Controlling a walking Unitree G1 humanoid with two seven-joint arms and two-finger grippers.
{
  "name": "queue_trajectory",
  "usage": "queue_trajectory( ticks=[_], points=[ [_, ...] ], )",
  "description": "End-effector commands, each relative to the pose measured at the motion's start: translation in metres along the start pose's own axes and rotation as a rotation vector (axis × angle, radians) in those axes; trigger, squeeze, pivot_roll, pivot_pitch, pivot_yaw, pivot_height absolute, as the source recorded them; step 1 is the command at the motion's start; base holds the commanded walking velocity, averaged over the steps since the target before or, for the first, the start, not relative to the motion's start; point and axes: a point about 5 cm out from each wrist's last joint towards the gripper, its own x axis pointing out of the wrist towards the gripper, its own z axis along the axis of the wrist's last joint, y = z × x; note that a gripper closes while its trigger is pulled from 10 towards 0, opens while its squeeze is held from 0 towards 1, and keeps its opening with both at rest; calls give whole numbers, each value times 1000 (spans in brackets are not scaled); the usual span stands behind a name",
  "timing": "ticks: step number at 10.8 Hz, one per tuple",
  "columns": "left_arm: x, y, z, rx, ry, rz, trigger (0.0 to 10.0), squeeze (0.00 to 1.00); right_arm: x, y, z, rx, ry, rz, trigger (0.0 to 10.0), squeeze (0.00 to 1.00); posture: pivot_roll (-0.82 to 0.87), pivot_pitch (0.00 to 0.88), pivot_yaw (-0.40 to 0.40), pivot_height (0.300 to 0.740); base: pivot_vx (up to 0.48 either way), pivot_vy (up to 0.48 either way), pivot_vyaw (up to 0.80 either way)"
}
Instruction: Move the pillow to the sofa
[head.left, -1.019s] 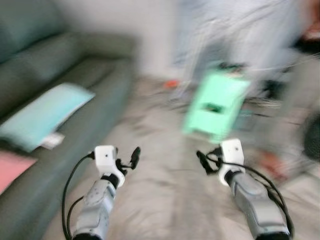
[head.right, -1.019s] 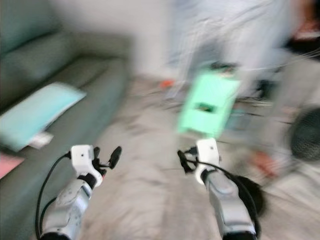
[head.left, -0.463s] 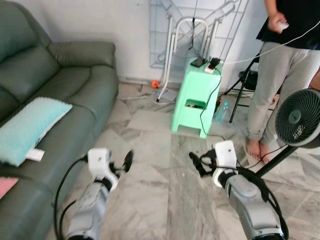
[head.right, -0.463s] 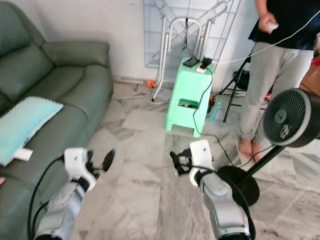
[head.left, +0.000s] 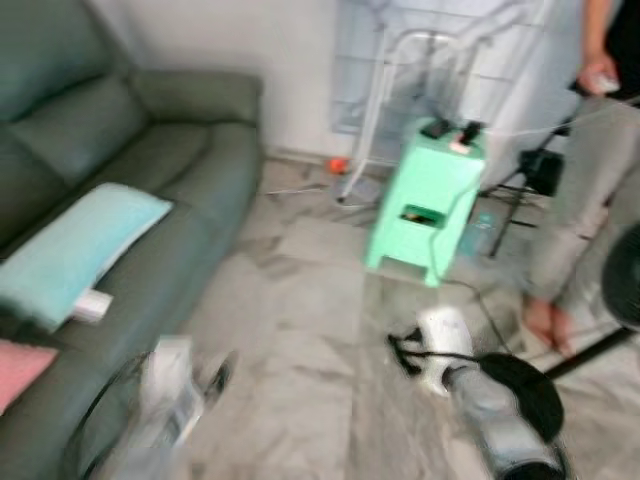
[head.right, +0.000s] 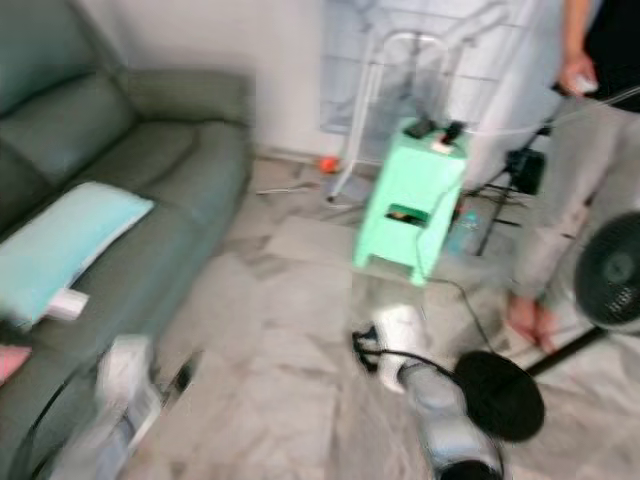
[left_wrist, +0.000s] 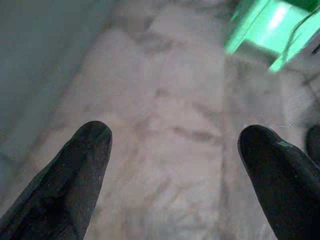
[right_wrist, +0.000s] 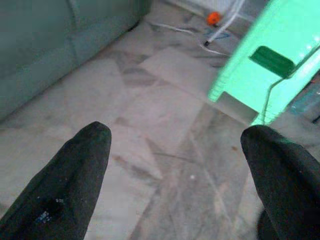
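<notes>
Pillow (head.left: 78, 248) lies on sofa (head.left: 190, 160); left claw (left_wrist: 172, 150), right claw (right_wrist: 175, 150) both spread, empty, above floor.

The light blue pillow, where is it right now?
In the left eye view, the light blue pillow lies on the seat of the green sofa, on the robot's left, well apart from the green stool across the marble floor.

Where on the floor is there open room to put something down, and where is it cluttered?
Bare marble floor lies between the sofa and the green stool; both open grippers, left and right, hang over it. It is crowded past the stool: cables, a fan base, a person's feet.
</notes>
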Motion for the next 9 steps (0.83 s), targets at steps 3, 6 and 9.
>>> queue_trajectory(
  ticks=[3, 6, 9],
  points=[
    [-3, 5, -16, -24, 64, 18, 10000, 0, -7, -18, -34, -29, 115, -76, 10000, 0, -156, 35, -36, 740, 440, 0, 0],
    [-8, 12, -31, -32, 154, 65, 10000, 0, -32, -21, -89, -85, 350, -113, 10000, 0, -159, 29, -34, 740, 439, 0, 0],
    [-14, 11, -51, -97, 281, 109, 10000, 0, -52, -19, -119, -112, 533, -98, 10000, 0, -135, 29, -40, 740, 434, 0, 0]
  ],
)
